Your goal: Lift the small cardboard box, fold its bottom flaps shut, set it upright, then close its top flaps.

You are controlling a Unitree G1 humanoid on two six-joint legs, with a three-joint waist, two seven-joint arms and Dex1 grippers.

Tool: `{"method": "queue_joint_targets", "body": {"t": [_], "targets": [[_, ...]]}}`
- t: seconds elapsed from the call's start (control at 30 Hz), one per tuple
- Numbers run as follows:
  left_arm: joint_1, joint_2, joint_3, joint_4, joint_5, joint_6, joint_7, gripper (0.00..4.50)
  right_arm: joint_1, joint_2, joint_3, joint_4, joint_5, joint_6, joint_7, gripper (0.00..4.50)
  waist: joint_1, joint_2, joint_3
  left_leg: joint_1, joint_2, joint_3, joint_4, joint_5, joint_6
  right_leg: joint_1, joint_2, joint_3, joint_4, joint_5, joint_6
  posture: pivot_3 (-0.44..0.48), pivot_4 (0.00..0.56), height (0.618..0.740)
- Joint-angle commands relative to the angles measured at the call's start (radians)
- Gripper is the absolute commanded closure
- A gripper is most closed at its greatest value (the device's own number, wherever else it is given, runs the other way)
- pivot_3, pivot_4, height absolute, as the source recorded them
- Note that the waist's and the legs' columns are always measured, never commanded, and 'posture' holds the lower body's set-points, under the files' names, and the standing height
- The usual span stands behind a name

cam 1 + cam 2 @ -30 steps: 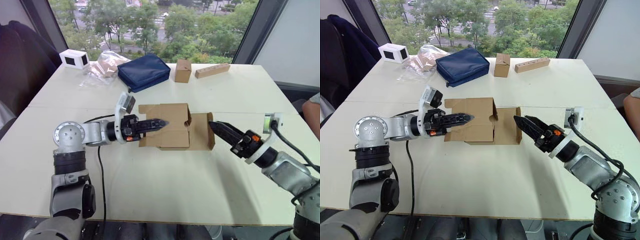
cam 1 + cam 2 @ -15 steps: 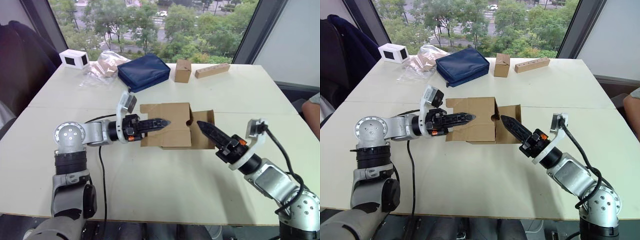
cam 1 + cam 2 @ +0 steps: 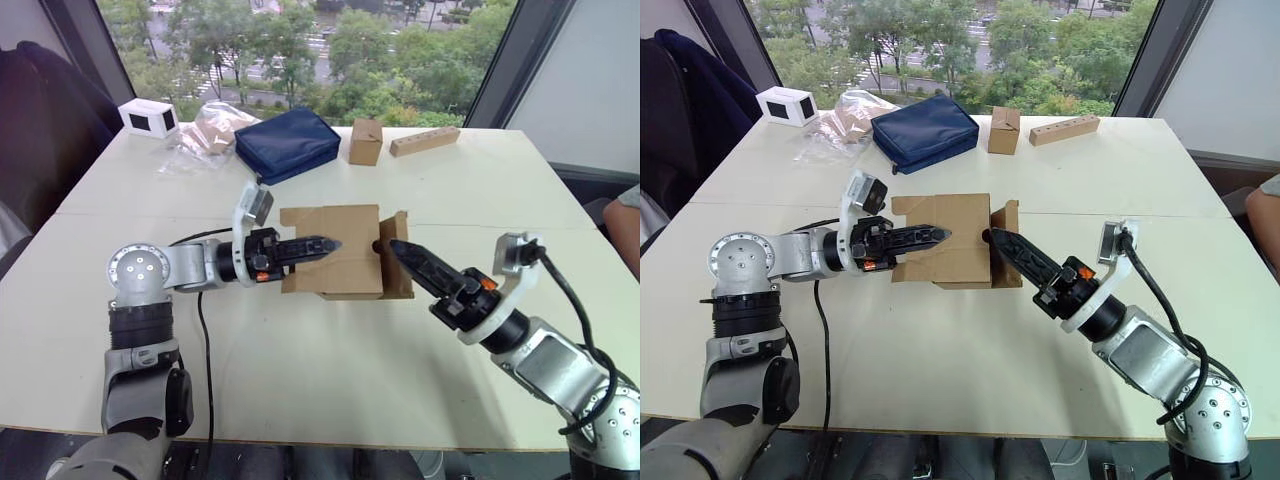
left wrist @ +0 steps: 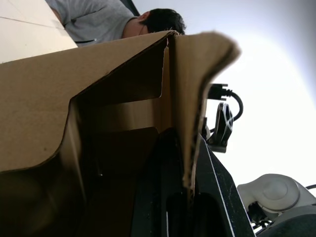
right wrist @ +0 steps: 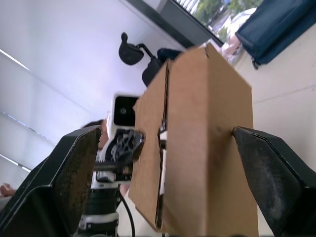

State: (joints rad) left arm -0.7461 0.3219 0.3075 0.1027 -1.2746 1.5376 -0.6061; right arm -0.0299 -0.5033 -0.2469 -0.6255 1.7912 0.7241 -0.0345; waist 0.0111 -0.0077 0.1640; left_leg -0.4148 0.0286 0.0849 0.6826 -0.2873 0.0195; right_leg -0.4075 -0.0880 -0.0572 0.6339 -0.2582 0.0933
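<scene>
One box (image 3: 330, 250), held off the desk (image 3: 330, 390) near its middle. Left gripper (image 3: 318, 246) clamped on a box wall; right gripper (image 3: 395, 247), fingers apart, at a half-folded flap (image 3: 393, 256). Risk: a hard flap push could pull the box from that single grip.

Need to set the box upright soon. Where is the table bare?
Bare: the near table between both arms, and the right side past the wooden block. Crowded: the far edge, with blue pouch, plastic bag and small carton.
</scene>
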Motion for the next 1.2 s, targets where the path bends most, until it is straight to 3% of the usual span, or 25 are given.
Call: {"method": "queue_joint_targets", "body": {"t": [0.03, 0.13, 0.47, 0.57, 0.67, 1.2], "targets": [[0.003, 0.011, 0.003, -0.035, -0.026, -0.017, -0.01, 4.5, 0.008, -0.02, -0.004, -0.034, 0.01, -0.028, 0.021, 1.44, 0.0, 0.0, 0.0, 0.0, 0.0, 0.0, 0.0, 0.0, 0.0, 0.0, 0.0, 0.0, 0.0, 0.0, 0.0, 0.0, 0.15, 0.74], [0.009, 0.015, 0.001, -0.037, -0.026, -0.018, -0.015, 4.5, 0.013, -0.038, 0.003, -0.026, -0.003, -0.031, 0.014, 2.41, 0.0, 0.0, 0.0, 0.0, 0.0, 0.0, 0.0, 0.0, 0.0, 0.0, 0.0, 0.0, 0.0, 0.0, 0.0, 0.0, 0.15, 0.74], [0.02, 0.029, -0.014, -0.035, -0.023, -0.032, -0.035, 4.5, 0.016, -0.05, 0.022, -0.03, -0.051, -0.041, 0.024, 2.41, 0.001, 0.0, 0.0, 0.0, 0.0, 0.0, 0.0, 0.0, 0.0, 0.0, 0.0, 0.0, 0.0, 0.0, 0.0, 0.0, 0.15, 0.74], [0.022, 0.034, -0.021, -0.033, -0.02, -0.038, -0.045, 4.5, 0.014, -0.047, 0.025, -0.031, -0.053, -0.048, 0.025, 3.1, 0.001, 0.0, 0.0, 0.0, 0.0, 0.0, 0.0, 0.0, 0.0, 0.0, 0.0, 0.0, -0.001, 0.0, 0.0, 0.0, 0.15, 0.74], [0.026, 0.039, -0.027, -0.032, -0.016, -0.041, -0.055, 4.5, 0.013, -0.057, 0.033, -0.032, -0.06, -0.05, 0.013, 4.28, 0.0, 0.0, 0.0, 0.0, 0.0, 0.0, 0.0, 0.0, 0.0, 0.0, 0.0, 0.0, -0.001, 0.0, 0.0, 0.0, 0.15, 0.74], [0.04, 0.061, -0.052, -0.029, -0.012, -0.064, -0.084, 4.5, 0.001, -0.078, 0.053, -0.048, -0.131, -0.055, 0.021, 4.28, 0.001, 0.0, 0.0, 0.0, 0.0, 0.0, 0.0, 0.0, 0.0, 0.0, 0.0, 0.0, -0.001, 0.0, 0.0, 0.0, 0.15, 0.74]]}}
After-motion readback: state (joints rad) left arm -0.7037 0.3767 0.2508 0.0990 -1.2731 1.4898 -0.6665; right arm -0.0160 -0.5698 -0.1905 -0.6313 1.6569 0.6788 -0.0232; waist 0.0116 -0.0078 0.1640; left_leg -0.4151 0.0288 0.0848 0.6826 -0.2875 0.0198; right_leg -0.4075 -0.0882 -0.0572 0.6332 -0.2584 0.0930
